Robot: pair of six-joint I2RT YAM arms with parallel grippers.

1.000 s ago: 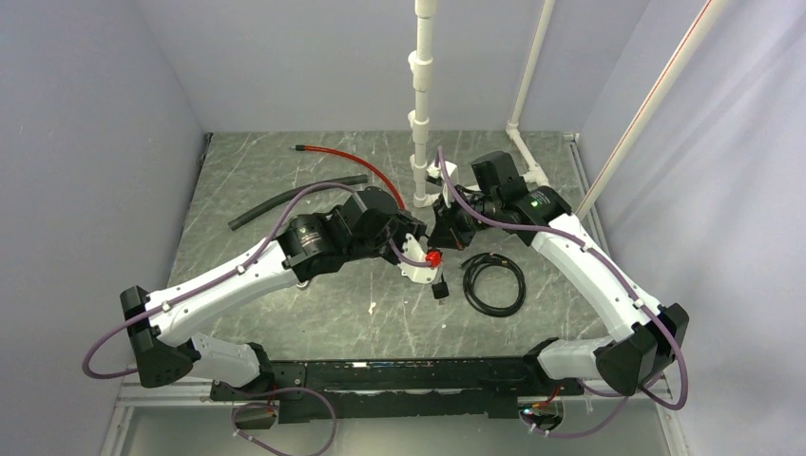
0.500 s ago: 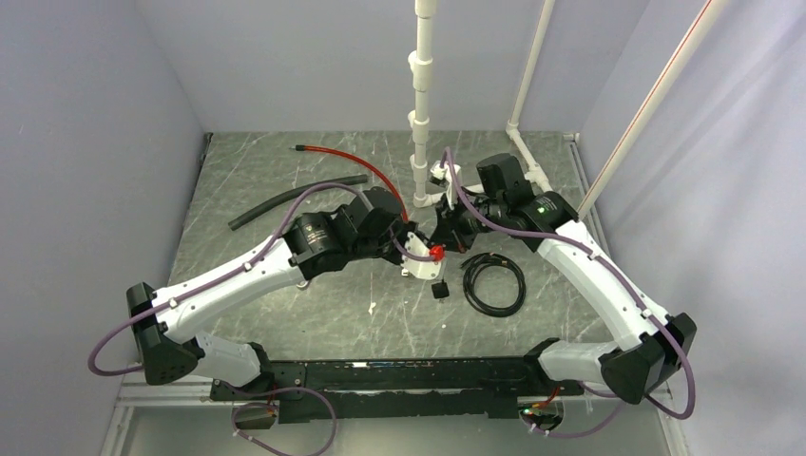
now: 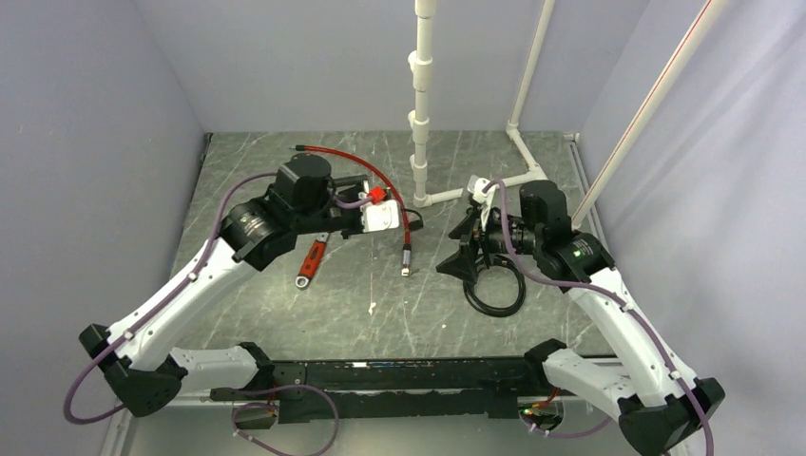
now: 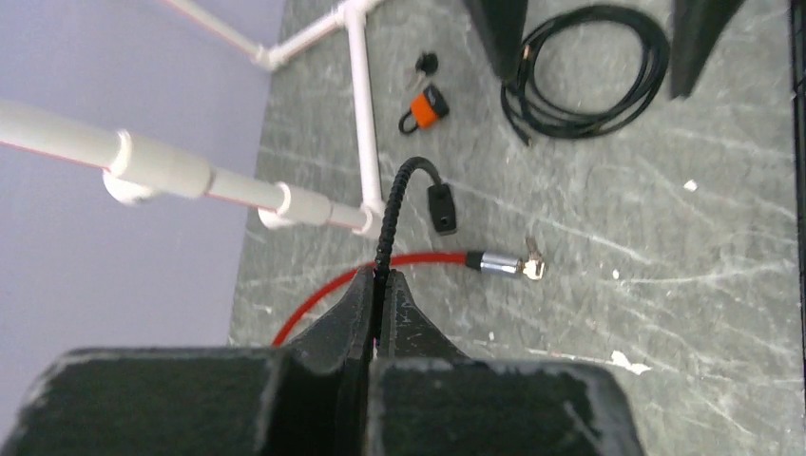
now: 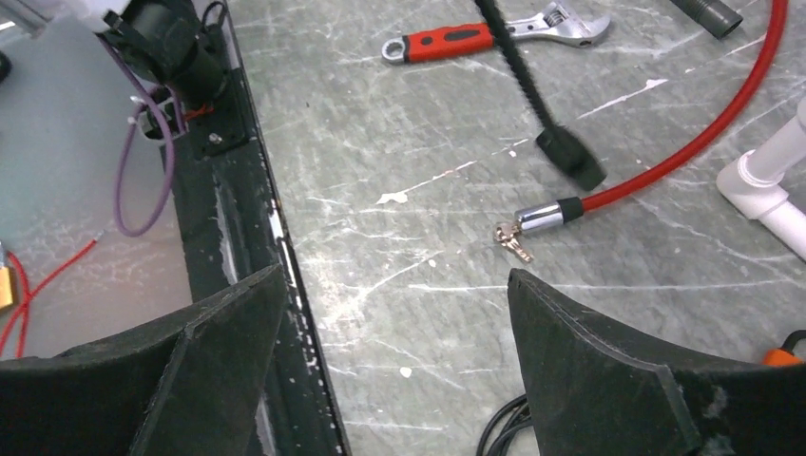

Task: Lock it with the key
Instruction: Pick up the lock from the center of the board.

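Since its cord is pinched in the pressed-together left jaws, the blocky end is dangled just ahead of them; the padlock is seen beside the spread, empty right jaws.

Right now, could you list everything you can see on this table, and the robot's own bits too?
key: one, black, beside the padlock.
padlock: one, orange, by the pipes.
red cable: one, red, silver tip, curving mid-table.
ribbed cord: one, black, blocky end, in the left gripper.
coiled cable: one, black, right side.
wrench: one, red handle, left of centre.
hose: one, black, back left, partly hidden.
pipes: one frame, white, at the back.
table: one, grey-green, marbled.
left gripper: one, black, shut on the ribbed cord.
right gripper: one, black, open, empty.
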